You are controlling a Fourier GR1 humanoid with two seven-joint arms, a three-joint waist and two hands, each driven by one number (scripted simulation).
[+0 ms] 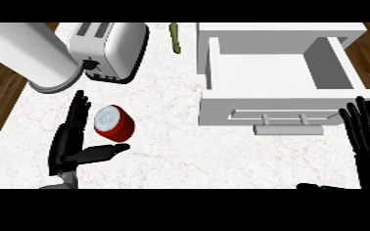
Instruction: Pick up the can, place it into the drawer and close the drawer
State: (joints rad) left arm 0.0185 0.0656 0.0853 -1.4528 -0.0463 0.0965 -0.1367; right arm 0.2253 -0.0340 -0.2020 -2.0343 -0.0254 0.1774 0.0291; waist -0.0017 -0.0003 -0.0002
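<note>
The red, white-topped can (113, 123) is flanked by the open fingers of the left hand (69, 144), perhaps touching; the right hand (356, 127) is held open beside the white drawer (260, 73).

No text, label, brand, number or sign could be read anywhere. A pale round marking was seen on the end of the red can (113, 123), at the near left, but nothing legible could be made out on it. Small dark control marks were seen on the side of the toaster (108, 49), at the far left, and were too small to be read.
</note>
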